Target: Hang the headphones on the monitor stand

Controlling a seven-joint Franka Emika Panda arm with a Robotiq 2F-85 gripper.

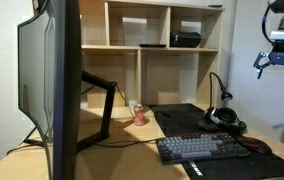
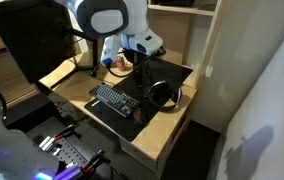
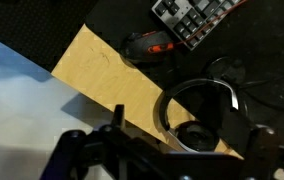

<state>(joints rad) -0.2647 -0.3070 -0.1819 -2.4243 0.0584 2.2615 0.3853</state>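
The black headphones (image 1: pixel 225 120) lie on the dark desk mat beside the keyboard, also seen in the other exterior view (image 2: pixel 163 94). In the wrist view their arched headband and one earcup (image 3: pixel 196 112) lie straight below the camera. My gripper (image 1: pixel 279 66) hangs open and empty high above them; it also shows in an exterior view (image 2: pixel 142 46) and in the wrist view (image 3: pixel 188 128). The monitor stand (image 1: pixel 102 92), a thin black angular arm, sticks out behind the big dark monitor (image 1: pixel 52 80), far from the gripper.
A black keyboard (image 1: pixel 202 148) and a mouse (image 1: pixel 258 146) lie on the mat in front of the headphones. A thin gooseneck lamp (image 1: pixel 216 85) stands behind them. A red can (image 1: pixel 139 114) sits near the stand's leg. Wooden shelves (image 1: pixel 142 47) back the desk.
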